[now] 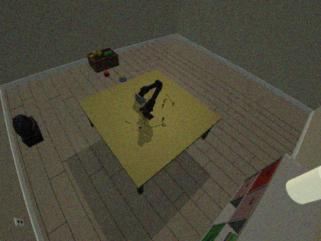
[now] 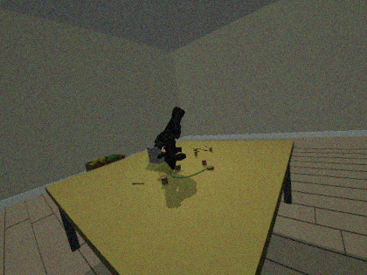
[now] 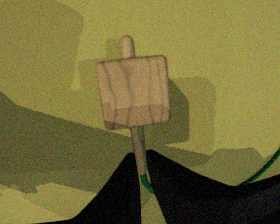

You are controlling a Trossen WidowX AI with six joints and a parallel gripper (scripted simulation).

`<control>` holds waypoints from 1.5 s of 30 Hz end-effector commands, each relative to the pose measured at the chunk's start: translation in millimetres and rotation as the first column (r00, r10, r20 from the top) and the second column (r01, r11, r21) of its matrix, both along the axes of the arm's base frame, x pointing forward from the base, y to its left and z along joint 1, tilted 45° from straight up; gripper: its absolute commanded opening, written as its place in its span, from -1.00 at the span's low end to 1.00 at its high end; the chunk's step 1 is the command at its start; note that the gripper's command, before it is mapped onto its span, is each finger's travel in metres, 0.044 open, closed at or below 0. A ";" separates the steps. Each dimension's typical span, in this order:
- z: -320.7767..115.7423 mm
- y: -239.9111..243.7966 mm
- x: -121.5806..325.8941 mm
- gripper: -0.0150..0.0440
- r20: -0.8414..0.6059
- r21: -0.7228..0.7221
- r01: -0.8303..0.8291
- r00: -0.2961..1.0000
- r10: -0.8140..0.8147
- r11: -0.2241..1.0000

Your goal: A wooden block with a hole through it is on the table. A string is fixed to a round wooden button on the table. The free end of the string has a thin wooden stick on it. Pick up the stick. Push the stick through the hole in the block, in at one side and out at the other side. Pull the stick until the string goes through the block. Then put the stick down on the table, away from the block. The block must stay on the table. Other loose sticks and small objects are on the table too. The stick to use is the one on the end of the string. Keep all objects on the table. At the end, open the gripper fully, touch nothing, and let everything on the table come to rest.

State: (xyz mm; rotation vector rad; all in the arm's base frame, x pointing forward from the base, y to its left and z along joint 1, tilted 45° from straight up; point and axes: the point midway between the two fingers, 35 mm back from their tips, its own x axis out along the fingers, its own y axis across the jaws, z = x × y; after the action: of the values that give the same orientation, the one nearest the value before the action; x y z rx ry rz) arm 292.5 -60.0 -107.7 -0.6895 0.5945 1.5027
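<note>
In the wrist view the thin wooden stick [image 3: 139, 146] runs from my fingers into the hole of the wooden block [image 3: 133, 91], and its tip pokes out on the far side. My gripper [image 3: 140, 158] [image 2: 174, 165] is shut on the stick's near end, low over the yellow table [image 1: 115, 110] [image 2: 227, 209]. The green string [image 3: 270, 161] [image 2: 192, 173] trails from the stick to the round wooden button [image 2: 211, 168] [image 1: 163, 124]. The block [image 2: 164, 180] rests on the table just in front of the gripper.
A loose stick [image 2: 138, 183] [image 1: 128, 122] lies left of the block. Small objects [image 2: 204, 161] [image 1: 168, 99] lie behind the button. A crate [image 1: 102, 60] and a black bag [image 1: 27, 129] are on the floor.
</note>
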 end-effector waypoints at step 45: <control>78.8 -28.9 0.3 -0.08 -0.633 -0.311 0.685 0.368 -0.681 0.659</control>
State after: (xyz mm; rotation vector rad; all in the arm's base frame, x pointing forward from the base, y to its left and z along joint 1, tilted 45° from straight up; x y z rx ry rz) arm 292.4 -96.4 -39.5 -0.1988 1.0098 1.2079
